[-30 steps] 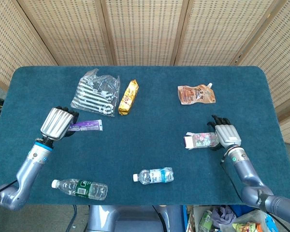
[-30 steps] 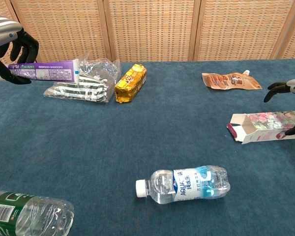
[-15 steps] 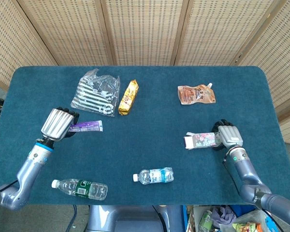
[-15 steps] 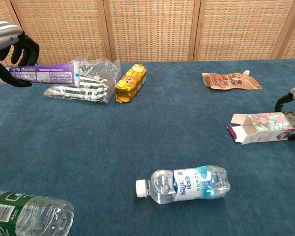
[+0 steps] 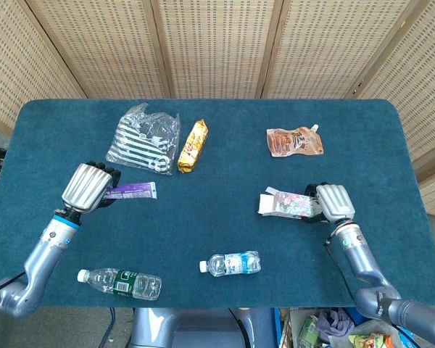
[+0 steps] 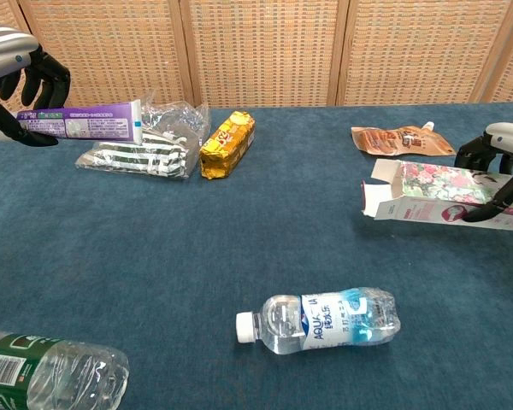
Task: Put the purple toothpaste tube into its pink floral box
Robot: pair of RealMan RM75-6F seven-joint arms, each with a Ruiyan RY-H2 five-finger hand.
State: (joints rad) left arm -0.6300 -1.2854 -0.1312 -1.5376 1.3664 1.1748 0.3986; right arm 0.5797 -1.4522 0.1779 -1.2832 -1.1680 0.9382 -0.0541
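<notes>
- Your left hand (image 5: 89, 186) grips the purple toothpaste tube (image 6: 81, 121) by one end, holding it level above the worktop (image 5: 225, 174) at its left side, the free end pointing toward the middle.
- Your right hand (image 5: 332, 201) grasps the pink floral box (image 6: 436, 191), lifted off the worktop on the right side, its open flaps facing the left.
- Tube and box are well apart, with bare blue worktop between them.
- Just behind the tube lies a striped plastic bag (image 5: 144, 138), and beside that a yellow snack pack (image 5: 192, 146).
- A brown spouted pouch (image 5: 295, 141) lies behind the box, near it but apart.
- A small water bottle (image 6: 321, 320) lies on its side toward the front, between the two hands.
- A green-labelled bottle (image 5: 119, 283) lies at the front left, near your left arm.
</notes>
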